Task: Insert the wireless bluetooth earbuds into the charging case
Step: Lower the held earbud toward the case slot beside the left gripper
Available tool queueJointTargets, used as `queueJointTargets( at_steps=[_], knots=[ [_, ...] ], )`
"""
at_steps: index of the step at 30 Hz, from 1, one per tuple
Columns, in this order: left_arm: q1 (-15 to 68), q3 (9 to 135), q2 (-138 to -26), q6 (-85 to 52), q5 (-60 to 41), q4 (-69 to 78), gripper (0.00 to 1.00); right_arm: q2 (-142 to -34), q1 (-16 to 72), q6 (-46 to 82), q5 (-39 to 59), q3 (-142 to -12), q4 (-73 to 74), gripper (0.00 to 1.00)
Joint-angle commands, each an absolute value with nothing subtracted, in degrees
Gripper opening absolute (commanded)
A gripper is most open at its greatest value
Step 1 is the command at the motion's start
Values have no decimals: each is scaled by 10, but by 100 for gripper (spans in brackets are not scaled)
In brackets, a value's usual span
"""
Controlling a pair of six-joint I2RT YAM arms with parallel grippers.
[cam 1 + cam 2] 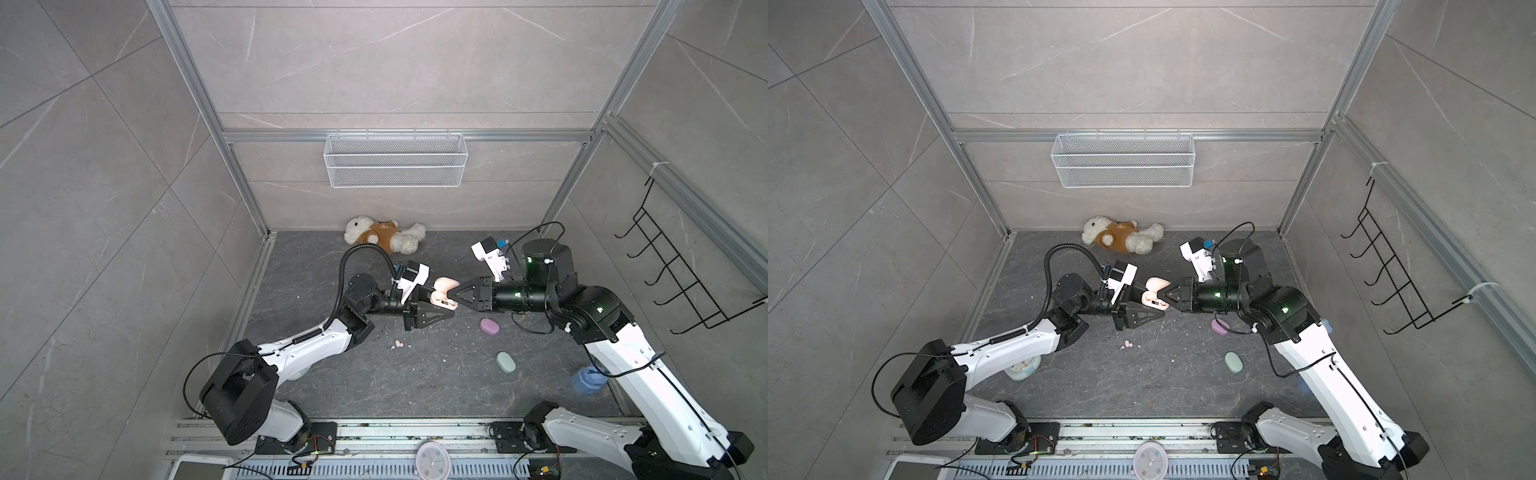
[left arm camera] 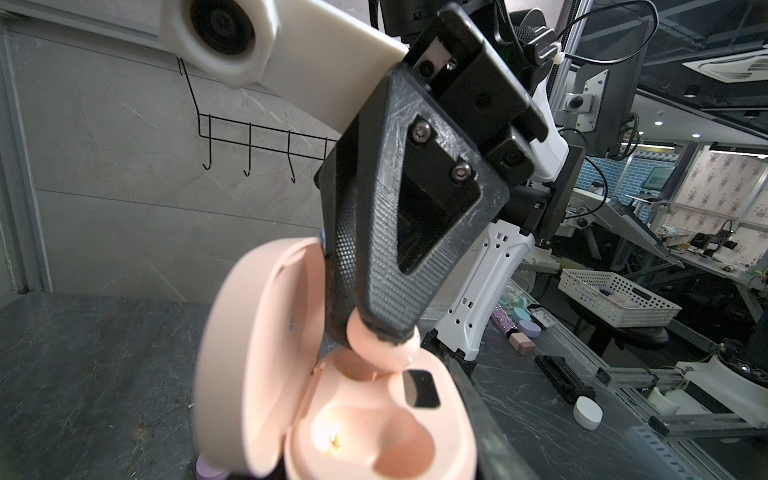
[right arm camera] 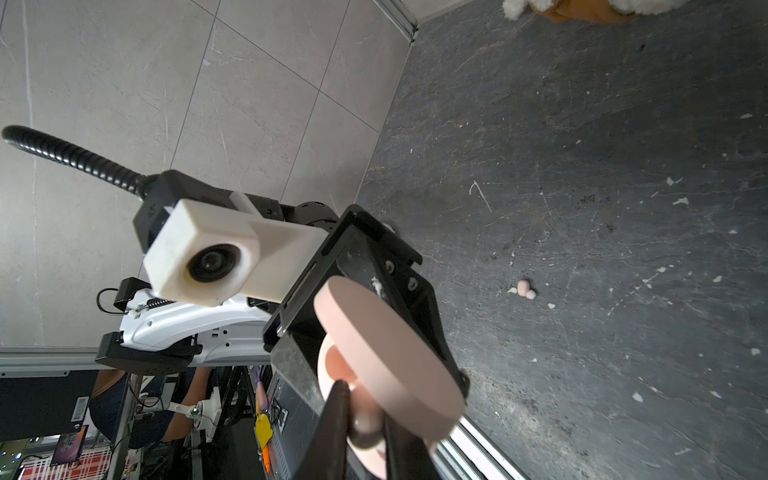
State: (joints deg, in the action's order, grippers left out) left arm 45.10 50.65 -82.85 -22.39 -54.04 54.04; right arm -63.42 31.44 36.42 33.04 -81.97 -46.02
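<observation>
Left gripper point(image 1: 437, 307) clamped on open peach charging case point(image 2: 374, 440), lifted off the table point(image 1: 415, 386) so its sockets face the right gripper point(image 2: 388, 332). That one pinches 1 peach earbud point(image 2: 370, 347) at a socket rim, not seated. 2nd peach earbud point(image 1: 397, 343) lies loose mid-table.

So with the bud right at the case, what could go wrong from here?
1. The right gripper pinches the peach earbud at its very fingertips, tilted over a socket; it may slip or seat crooked.
2. The peach case is held up by the left gripper alone; a push could twist it in that grip.
3. The open lid stands close beside the right gripper and could get knocked.
</observation>
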Motion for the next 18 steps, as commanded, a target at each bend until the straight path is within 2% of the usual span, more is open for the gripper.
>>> queueJointTargets(
  at_steps=[1, 13, 18],
  knots=[
    [457, 532, -816, -213, -543, 580, 19, -638, 316, 355, 324, -827, -493, 18],
    [459, 532, -811, -208, -542, 568, 19, -646, 316, 345, 300, -853, -515, 33],
    [460, 531, -809, -204, -542, 561, 19, -655, 316, 344, 297, -864, -519, 47]
  ],
)
